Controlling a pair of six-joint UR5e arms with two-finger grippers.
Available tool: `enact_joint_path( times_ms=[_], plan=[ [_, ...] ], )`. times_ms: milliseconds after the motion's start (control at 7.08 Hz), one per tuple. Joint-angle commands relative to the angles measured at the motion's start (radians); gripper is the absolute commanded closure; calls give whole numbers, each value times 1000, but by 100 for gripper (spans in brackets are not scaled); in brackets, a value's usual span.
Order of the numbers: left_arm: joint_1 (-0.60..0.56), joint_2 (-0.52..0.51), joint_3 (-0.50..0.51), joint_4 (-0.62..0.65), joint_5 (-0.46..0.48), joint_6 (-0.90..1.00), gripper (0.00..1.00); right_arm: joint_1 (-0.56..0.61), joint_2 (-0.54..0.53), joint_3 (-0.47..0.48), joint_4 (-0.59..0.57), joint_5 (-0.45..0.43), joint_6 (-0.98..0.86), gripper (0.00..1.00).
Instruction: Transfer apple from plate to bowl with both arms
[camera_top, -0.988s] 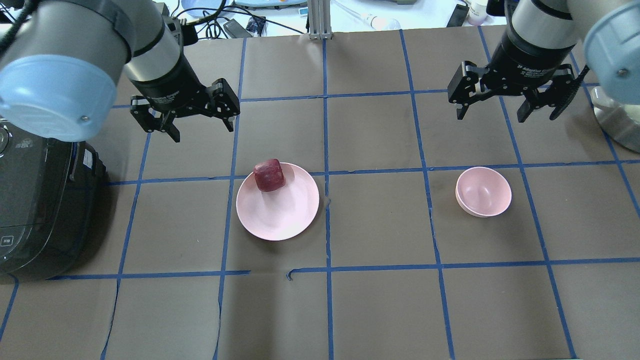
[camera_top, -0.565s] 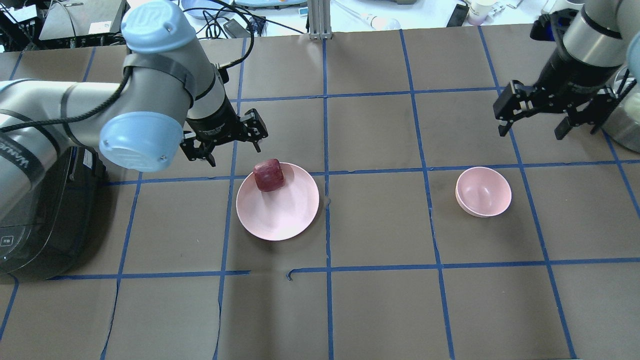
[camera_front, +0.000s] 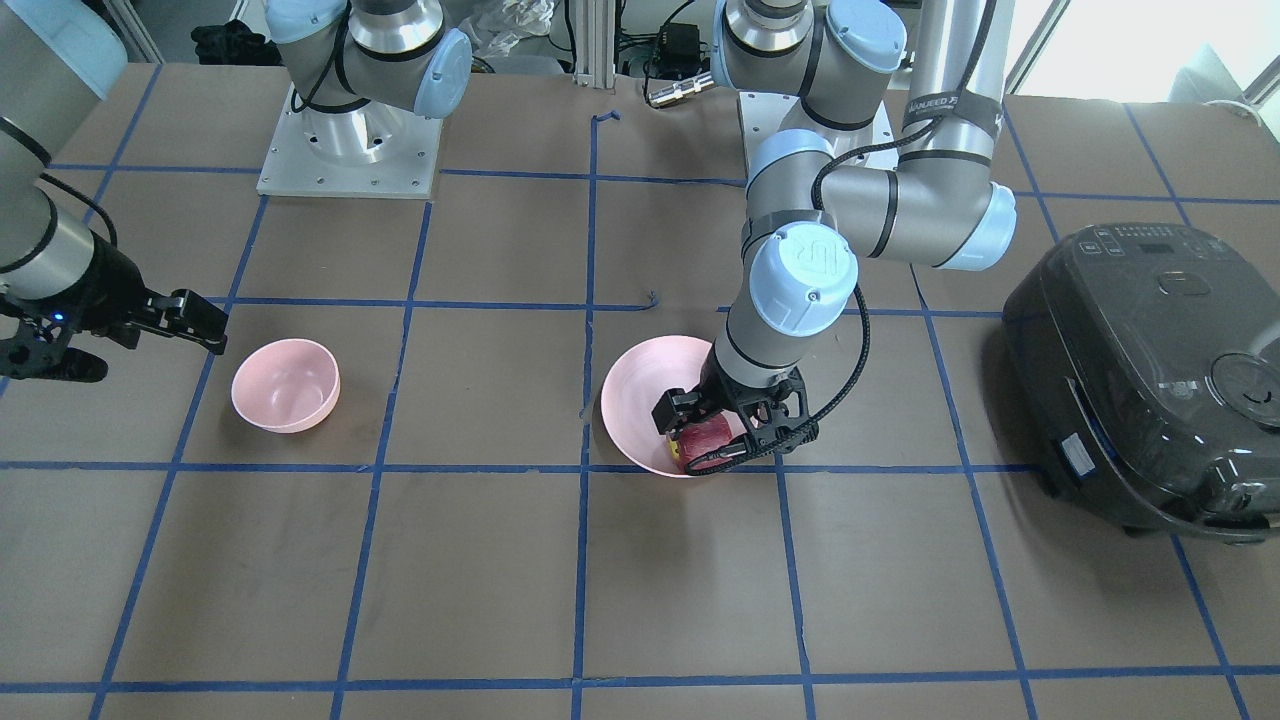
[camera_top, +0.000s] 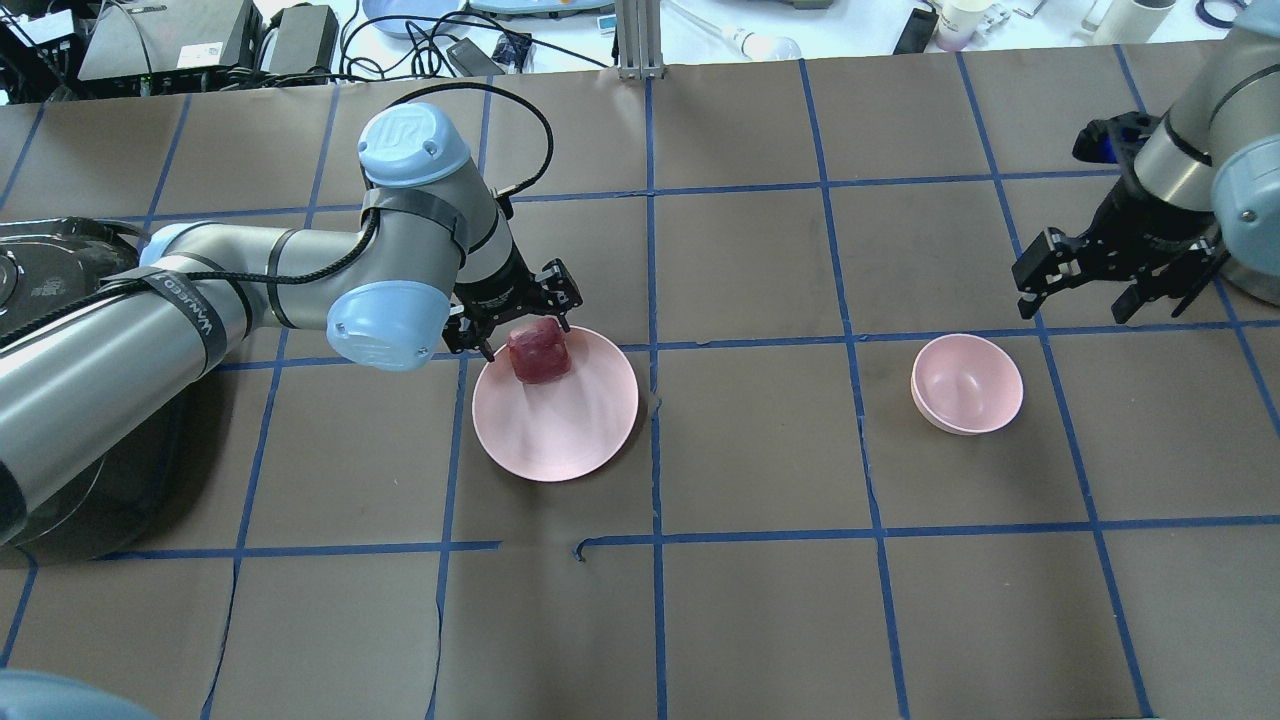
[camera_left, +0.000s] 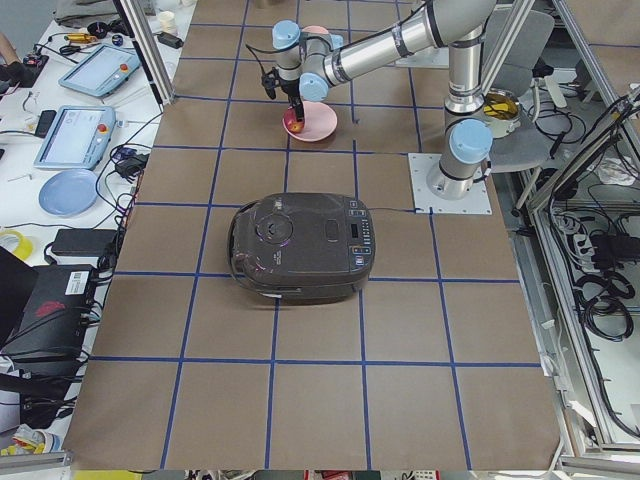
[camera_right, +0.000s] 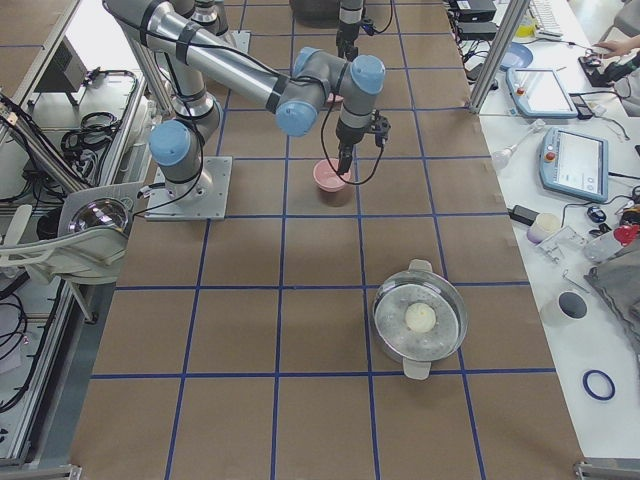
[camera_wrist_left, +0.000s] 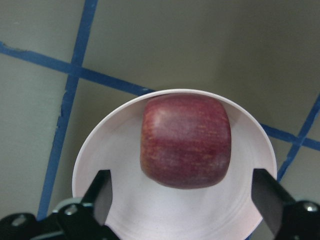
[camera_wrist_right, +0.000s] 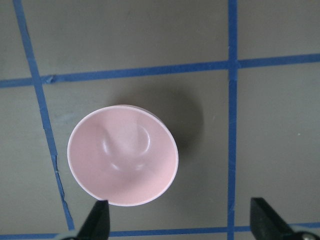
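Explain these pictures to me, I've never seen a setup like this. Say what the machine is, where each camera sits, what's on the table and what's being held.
The machine is two robot arms at one table, each ending in a black two-finger gripper. Four fixed cameras watch: one behind the robot, one facing it, one at each table end. Two more ride on the wrists, looking down between the fingers. On the table: a pink plate carrying a red apple, a smaller empty pink bowl, a black cooker. Nothing is held: the left gripper is open, fingers either side of the apple without touching; the right gripper hangs open near the bowl.
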Motion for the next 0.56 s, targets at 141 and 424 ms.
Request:
enact_joint_path(
  times_ms=[141,424],
  plan=[
    [0,-44,-9,11,-3,0,32,-2,71,151,-171,0,-78,0],
    [0,-41,0,19,-2,0,87,-2,111,182,-227,0,-75,5]
  ],
)
